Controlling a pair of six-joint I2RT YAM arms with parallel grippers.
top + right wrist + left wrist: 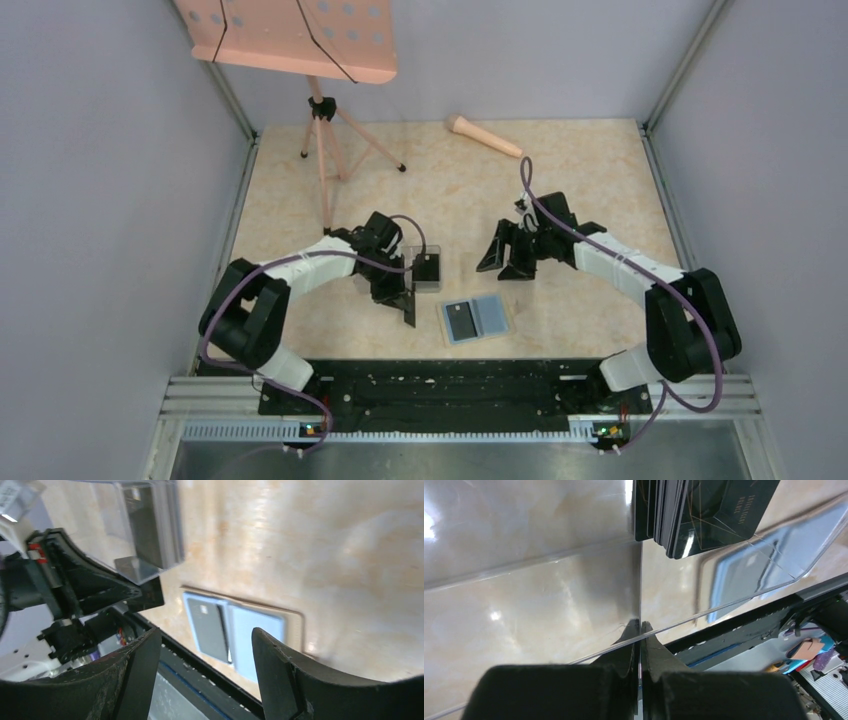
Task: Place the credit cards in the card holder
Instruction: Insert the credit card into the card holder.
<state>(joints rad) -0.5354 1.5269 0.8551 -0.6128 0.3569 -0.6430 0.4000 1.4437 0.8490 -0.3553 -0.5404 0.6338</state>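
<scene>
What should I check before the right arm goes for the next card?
1. Left gripper clamped on the clear box wall: ok.
2. Right gripper open with nothing between its fingers: ok.
3. Card stack in the box and exposed: ok, dark cards stand at one end.
4. Card holder lying open, blue inside up, beside the box: ok.
5. Dark card on the holder's left half, fully tucked in: cannot tell.
6. Right gripper lined up over the stack: not ok, it hovers off to the box's right, apart from it.
</scene>
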